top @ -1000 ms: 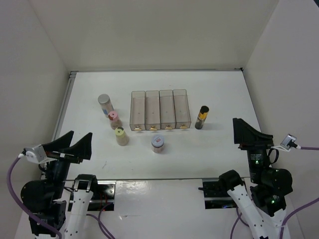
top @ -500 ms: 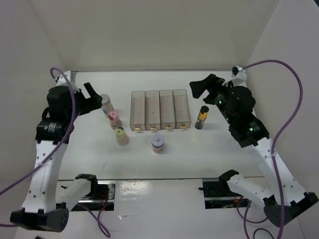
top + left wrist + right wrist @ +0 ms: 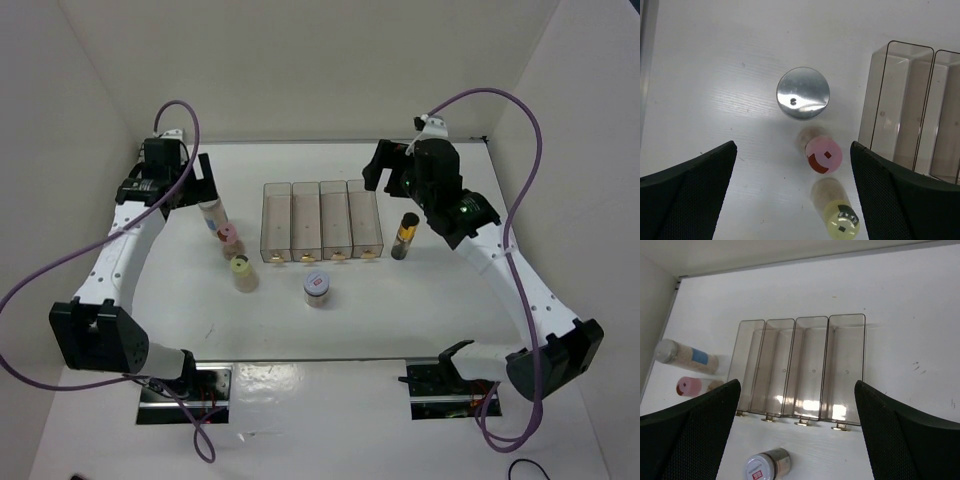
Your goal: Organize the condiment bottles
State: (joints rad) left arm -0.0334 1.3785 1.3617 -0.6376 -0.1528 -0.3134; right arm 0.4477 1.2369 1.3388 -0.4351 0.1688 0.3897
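Observation:
Five condiment bottles stand on the white table. The grey-capped bottle (image 3: 211, 211) (image 3: 803, 93), the pink-capped bottle (image 3: 229, 237) (image 3: 823, 154) and the yellow-capped bottle (image 3: 240, 267) (image 3: 842, 222) form a row left of the clear organizer (image 3: 322, 222). A white-lidded jar (image 3: 318, 286) (image 3: 765, 467) stands in front of the organizer. The dark black-capped bottle (image 3: 406, 232) stands to its right. My left gripper (image 3: 190, 183) (image 3: 792, 148) hangs open above the grey-capped and pink-capped bottles. High over the organizer's right end, my right gripper (image 3: 388, 174) (image 3: 797, 385) is open. Neither holds anything.
The organizer (image 3: 800, 365) (image 3: 900, 100) has several long empty compartments side by side. White walls close the table at the back and both sides, with a metal strip (image 3: 647, 60) along the left edge.
Both arms have unfolded from the near edge and reached out over the table, the left to the bottle row, the right to the organizer. Both grippers stayed open. The bottles have not moved.

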